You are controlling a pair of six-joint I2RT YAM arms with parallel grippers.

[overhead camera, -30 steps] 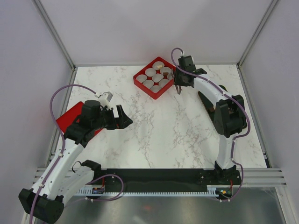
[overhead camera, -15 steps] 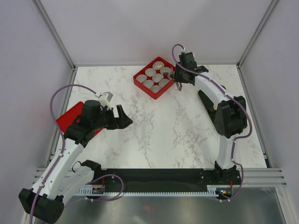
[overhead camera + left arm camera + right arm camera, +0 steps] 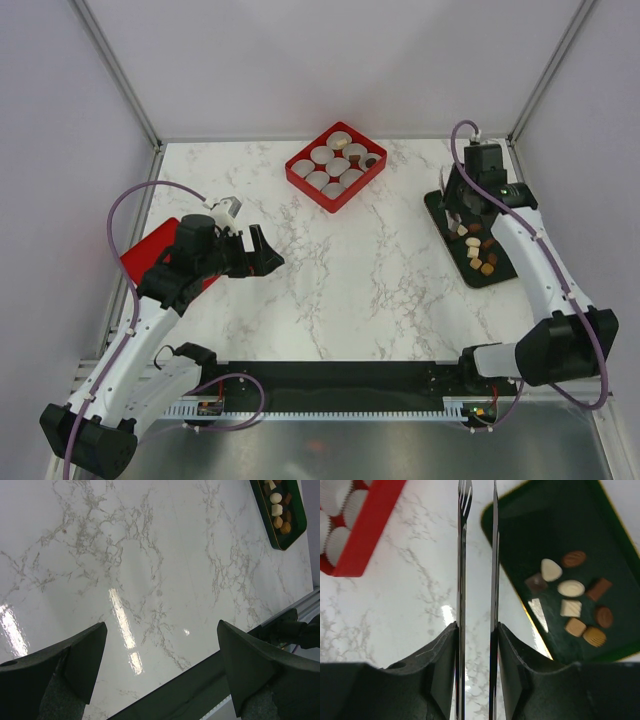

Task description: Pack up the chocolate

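As the right arm leans over the green tray (image 3: 520,545) at the right edge of the bench (image 3: 150,555), its tool (image 3: 476,640) is clamped on a pair of long metal tweezers (image 3: 461,555), the two blades running straight out between the pads. The blades stand a little apart, with nothing caught between them. They hang beside the bare end of the tray, near but not touching the chocolate (image 3: 571,588), which lies loose in a small cluster of brown, tan and cream pieces on the tray's dark floor. The tweezers look to be the reason for the whole arrangement. Each piece is likely too small for the broad pads to pinch cleanly, so the tool holds the fine blades and can squeeze them instead.

Well apart, at the far middle of the bench, sits the red box (image 3: 367,535) with its white paper cups (image 3: 322,154) packed in rows, open side up, apparently to take one piece each. One or two cups seem to hold something brown already, though from above it is hard to be sure. By that reading the packing is at an early stage, with most pieces on the tray.

The left arm hangs over the bench's left half, its tool (image 3: 160,642) spread wide and empty, clear of the route between tray and box. A flat red piece (image 3: 140,258) lies under that arm, perhaps the box's lid.
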